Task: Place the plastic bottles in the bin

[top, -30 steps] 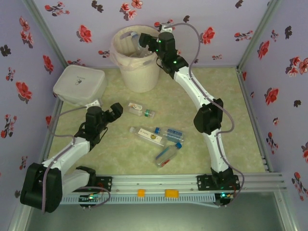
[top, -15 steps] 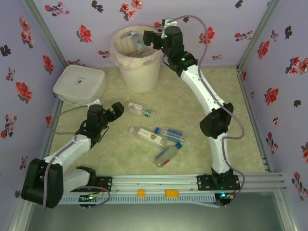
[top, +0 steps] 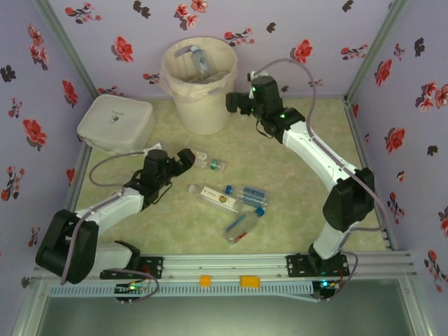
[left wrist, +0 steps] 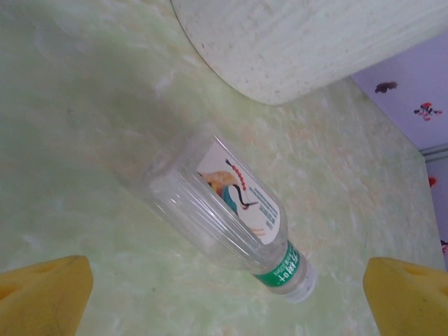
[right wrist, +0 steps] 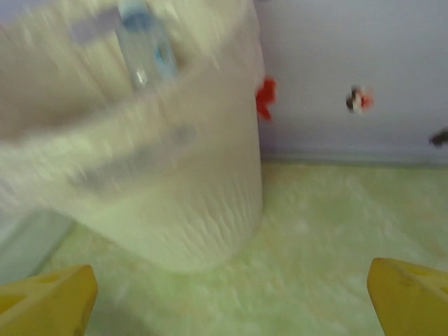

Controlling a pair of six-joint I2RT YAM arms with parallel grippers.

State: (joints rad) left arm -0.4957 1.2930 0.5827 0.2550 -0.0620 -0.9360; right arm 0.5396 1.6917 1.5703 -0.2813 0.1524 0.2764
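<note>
Left gripper (top: 185, 159) jaws spread, clear bottle (left wrist: 217, 210) just ahead: bird-picture label, green neck band, print unreadable. Right gripper (top: 234, 103) jaws spread beside bin (top: 203, 108).

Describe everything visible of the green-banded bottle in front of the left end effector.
The green-banded bottle is small, of clear ribbed plastic, seemingly empty, with a white label showing a red and teal picture, a green band at the neck and a pale cap. It lies on its side on the table, near the bin but apart from it. The left end effector hangs open over it, not touching.
</note>
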